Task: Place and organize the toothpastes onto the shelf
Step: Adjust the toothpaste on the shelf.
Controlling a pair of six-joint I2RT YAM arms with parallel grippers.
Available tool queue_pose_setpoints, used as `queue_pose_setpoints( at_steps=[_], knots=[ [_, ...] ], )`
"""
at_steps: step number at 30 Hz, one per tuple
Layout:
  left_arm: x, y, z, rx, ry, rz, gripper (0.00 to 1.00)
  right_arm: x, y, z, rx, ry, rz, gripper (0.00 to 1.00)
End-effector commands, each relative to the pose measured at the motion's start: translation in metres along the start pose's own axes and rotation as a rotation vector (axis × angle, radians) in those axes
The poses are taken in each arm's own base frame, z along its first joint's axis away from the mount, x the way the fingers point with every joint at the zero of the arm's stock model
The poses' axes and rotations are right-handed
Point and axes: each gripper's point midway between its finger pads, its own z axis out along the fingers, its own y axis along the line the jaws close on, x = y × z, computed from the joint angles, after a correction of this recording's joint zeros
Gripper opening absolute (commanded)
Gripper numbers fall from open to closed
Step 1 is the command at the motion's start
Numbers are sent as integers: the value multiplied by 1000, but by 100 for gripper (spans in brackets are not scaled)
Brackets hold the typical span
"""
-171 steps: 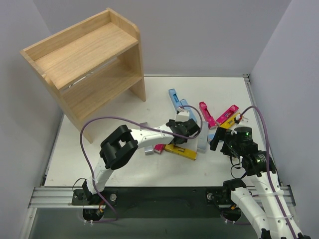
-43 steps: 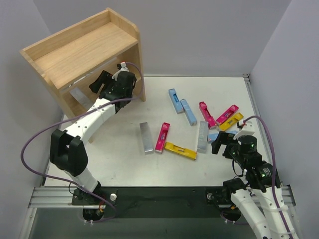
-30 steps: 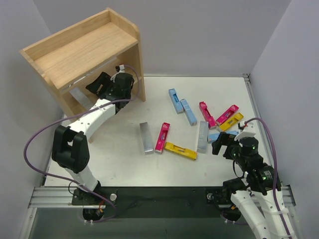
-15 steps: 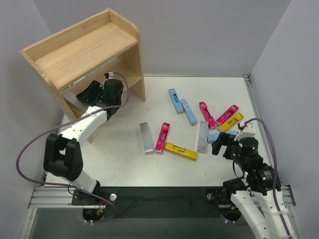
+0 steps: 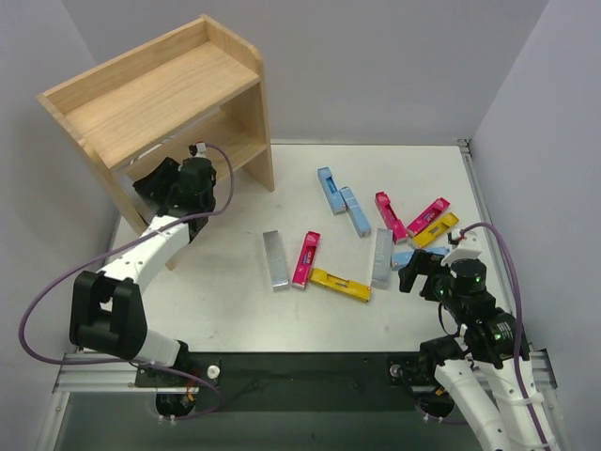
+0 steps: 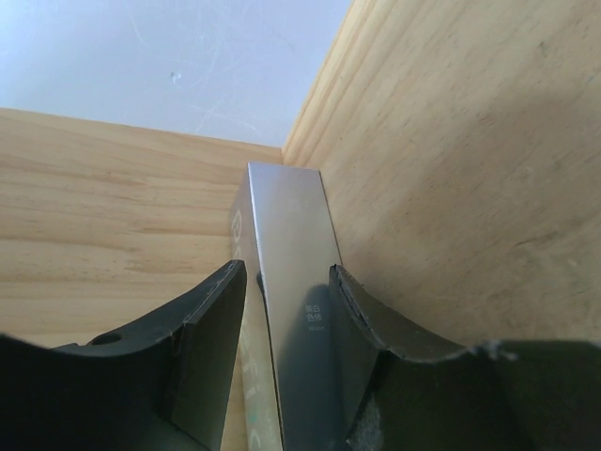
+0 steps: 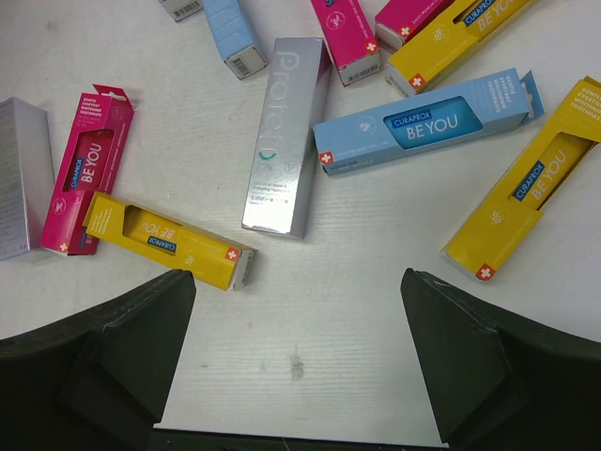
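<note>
My left gripper (image 5: pixel 155 183) reaches into the lower tier of the light wooden shelf (image 5: pixel 150 94). In the left wrist view its jaws (image 6: pixel 286 271) are opening around a silver toothpaste (image 6: pixel 286 216) that points toward the shelf's inner corner. Other toothpastes lie loose on the table: silver (image 5: pixel 274 258), magenta (image 5: pixel 305 257), yellow (image 5: pixel 340 284), silver (image 5: pixel 381 256), light blue (image 5: pixel 328 189) and more further right. My right gripper (image 5: pixel 418 272) hovers open over bare table (image 7: pixel 296 282), just short of a silver carton (image 7: pixel 286 136) and a yellow one (image 7: pixel 169 240).
The shelf's side panel (image 6: pixel 451 141) stands close on the left of the silver carton. A light blue carton (image 7: pixel 427 122) and a yellow carton (image 7: pixel 526 197) lie near the right gripper. Grey walls enclose the white table (image 5: pixel 216 282).
My left arm has moved up and leftward into the lower tier and its jaws have narrowed around the silver carton. The right arm and the loose cartons have stayed put.
</note>
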Motion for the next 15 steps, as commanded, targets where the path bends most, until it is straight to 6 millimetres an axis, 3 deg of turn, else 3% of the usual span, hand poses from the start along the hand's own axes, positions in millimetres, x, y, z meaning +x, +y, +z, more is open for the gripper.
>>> queue_pose_setpoints(
  at_steps=[1,5,10,15],
  knots=[
    [10,-8,5,40,-10,87,53,-1,2,3,-9,-3,-9,100],
    [9,-3,3,52,-28,78,55,-1,2,2,-11,-4,-9,100],
    [13,0,-1,56,-34,59,68,0,2,3,-8,0,-9,100],
    [-5,9,-13,62,-66,-11,75,0,2,3,-8,0,-8,100]
  ],
)
